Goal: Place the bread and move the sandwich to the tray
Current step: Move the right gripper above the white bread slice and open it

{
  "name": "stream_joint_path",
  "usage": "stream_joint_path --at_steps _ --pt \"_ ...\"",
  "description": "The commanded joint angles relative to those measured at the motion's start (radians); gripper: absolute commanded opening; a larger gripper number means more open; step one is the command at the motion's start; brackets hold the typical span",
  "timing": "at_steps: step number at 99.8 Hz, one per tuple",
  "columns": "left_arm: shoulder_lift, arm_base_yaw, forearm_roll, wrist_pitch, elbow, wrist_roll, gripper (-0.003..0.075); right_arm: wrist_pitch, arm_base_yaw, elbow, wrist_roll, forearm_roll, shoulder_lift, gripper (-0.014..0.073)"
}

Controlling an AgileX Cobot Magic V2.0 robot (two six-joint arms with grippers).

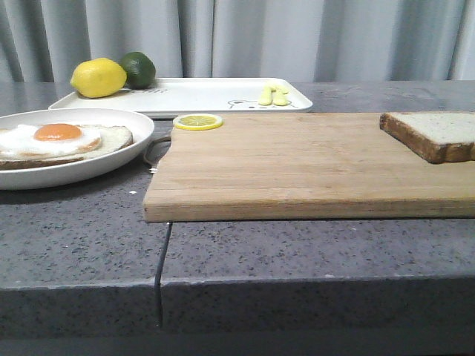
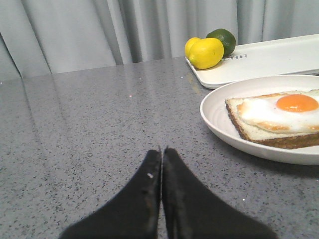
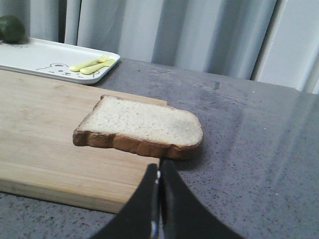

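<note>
**A:** On the board's (image 1: 297, 163) far right corner lies the bread (image 1: 438, 133), partly hanging over the edge onto the counter (image 3: 239, 124). The right gripper (image 3: 158, 174) sits just short of it, jaws pressed together, holding nothing.

**B:** So it must open before it can take the slice. If it comes in closed, I'd expect it to shove the bread off the corner instead of gripping it.

**A:** Likely. The crust is thick but the crumb looks soft; a hard pinch could dent or tear it.

**B:** And the left side?

**A:** The left gripper (image 2: 161, 164) is also closed and empty, over bare counter, near the plate (image 2: 214, 112) but not touching. The sandwich (image 2: 279, 119) with its egg (image 1: 58, 136) lies on that plate, left of the board.

**B:** Dropping the bread off-centre could slide the egg. Then the plate has to reach the tray (image 1: 208, 96) behind.

**A:** Where the lemon (image 1: 98, 77) and lime (image 1: 139, 69) fill the left end, cutlery (image 1: 273, 95) sits to the right, and a lemon slice (image 1: 198, 122) lies on the board's far left corner. The open middle seems safest; a tilted plate risks spilling the sandwich.
</note>
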Motion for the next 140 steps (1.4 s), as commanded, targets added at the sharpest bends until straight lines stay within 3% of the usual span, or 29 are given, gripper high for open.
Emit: stream_joint_path --at_steps 1,12,27,36,45,61,98,111,140 --pt "-0.032 0.004 -0.007 -0.095 0.014 -0.001 -0.0019 -0.08 -0.001 -0.001 -0.011 -0.016 -0.021 -0.0068" --pt "-0.032 0.004 -0.032 -0.125 0.012 -0.001 -0.0019 -0.118 -0.001 -0.002 -0.009 -0.016 -0.021 -0.0068" --pt "-0.032 0.004 -0.154 -0.152 -0.013 -0.001 -0.0019 -0.315 0.0 -0.004 -0.007 -0.01 -0.021 -0.0068" --pt "-0.032 0.004 -0.197 -0.143 -0.056 -0.001 -0.0019 -0.333 0.0 -0.039 0.001 0.013 -0.019 -0.0068" --pt "-0.03 0.002 -0.23 -0.087 -0.133 -0.001 -0.0019 -0.231 0.0 -0.108 0.019 0.049 -0.01 -0.0068" --pt "0.035 0.002 -0.23 0.15 -0.324 -0.001 -0.0019 0.035 0.0 -0.27 0.022 0.1 0.056 -0.0068" --pt "0.404 0.002 -0.307 0.622 -0.763 -0.001 -0.0019 0.478 0.0 -0.652 0.022 0.149 0.377 -0.0068" --pt "0.512 0.002 -0.325 0.67 -0.849 -0.001 -0.0019 0.552 0.0 -0.716 0.022 0.162 0.472 -0.0068" --pt "0.607 0.002 -0.379 0.671 -0.862 -0.001 -0.0019 0.54 0.0 -0.718 0.022 0.162 0.53 -0.0068"
